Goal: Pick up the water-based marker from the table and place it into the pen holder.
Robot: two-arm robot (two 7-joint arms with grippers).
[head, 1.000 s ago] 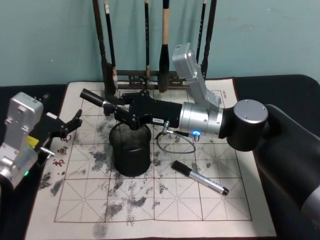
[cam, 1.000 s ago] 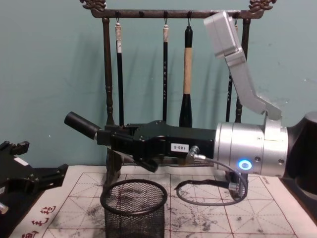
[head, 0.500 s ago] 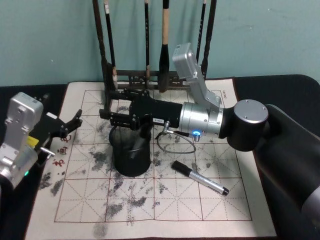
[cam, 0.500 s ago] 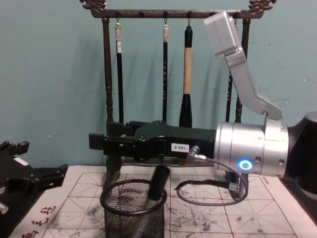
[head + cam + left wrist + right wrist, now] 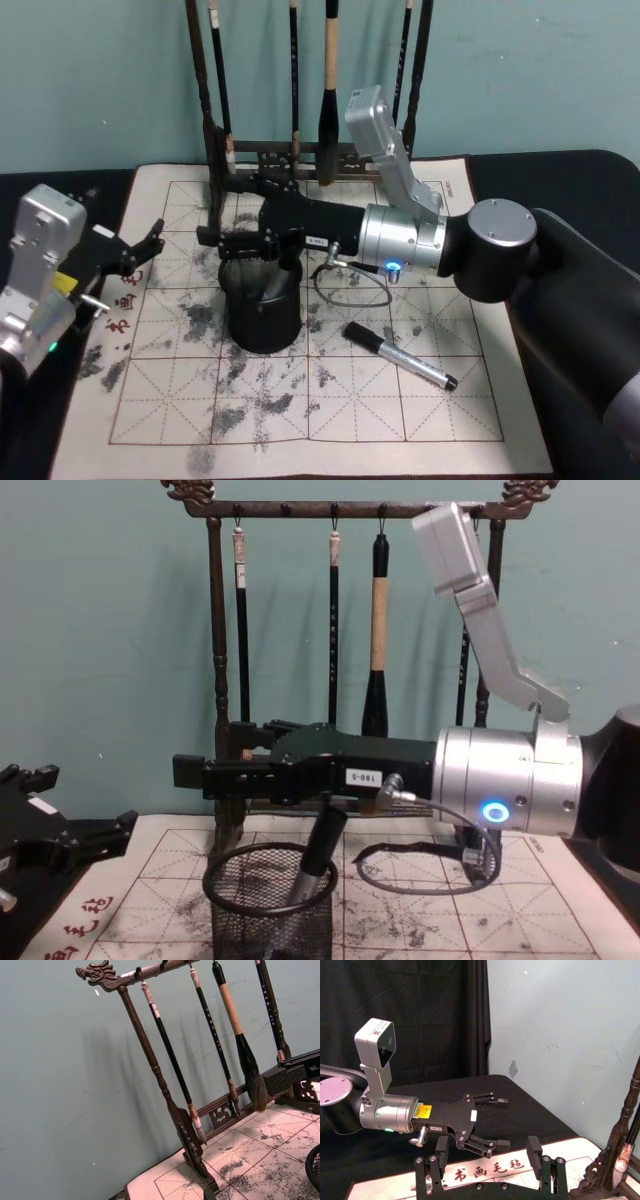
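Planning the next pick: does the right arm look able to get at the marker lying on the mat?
Probably yes: the marker lies uncovered beside the pen holder, and the right end effector hovers open close by.

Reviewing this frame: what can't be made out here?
Chest view: lower end of the marker, veiled by the pen holder mesh; holder base cut by bottom edge.
Head view: holder's inside, partly covered by the right gripper.
Head view: print on the second marker, too small.
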